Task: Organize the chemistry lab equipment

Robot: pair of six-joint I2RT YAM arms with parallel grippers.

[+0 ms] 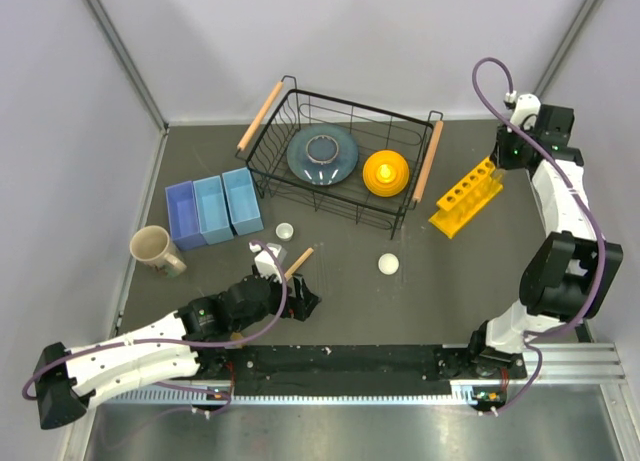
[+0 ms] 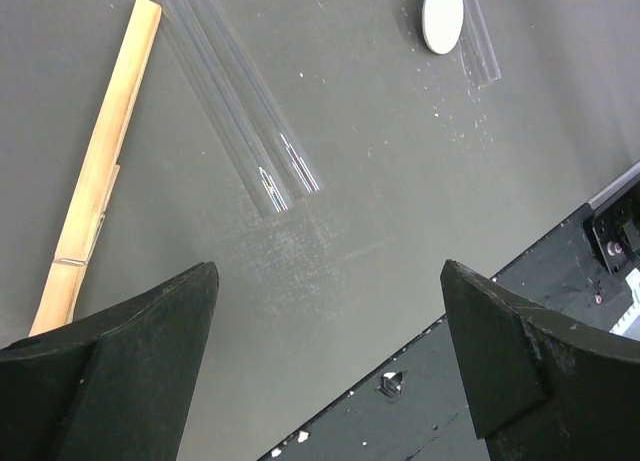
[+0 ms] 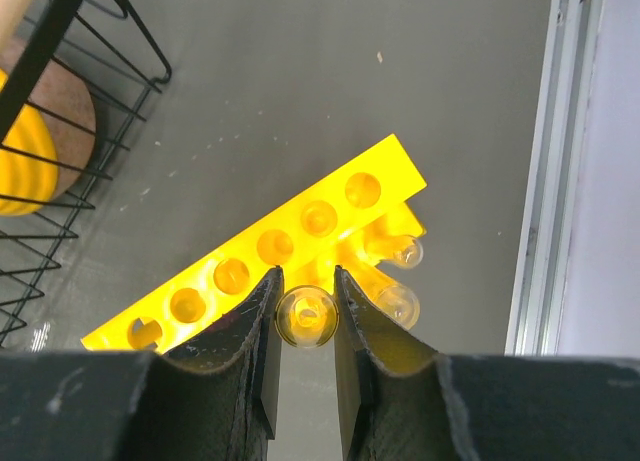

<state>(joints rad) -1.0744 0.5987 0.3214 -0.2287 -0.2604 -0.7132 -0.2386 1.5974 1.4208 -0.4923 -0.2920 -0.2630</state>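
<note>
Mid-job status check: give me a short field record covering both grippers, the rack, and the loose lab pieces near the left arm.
left gripper: jaws wide apart, holding nothing, above the table
right gripper: jaws shut on a clear tube, seen end-on beside the rack's row of holes
yellow rack: sits right of the black wire basket; what look like two tube ends at one end
loose near left gripper: two clear tubes side by side, wooden stick, white round piece

The rack (image 1: 465, 198) stands right of the basket (image 1: 428, 161); tubes (image 2: 240, 111) lie beside the stick (image 2: 100, 161)
</note>
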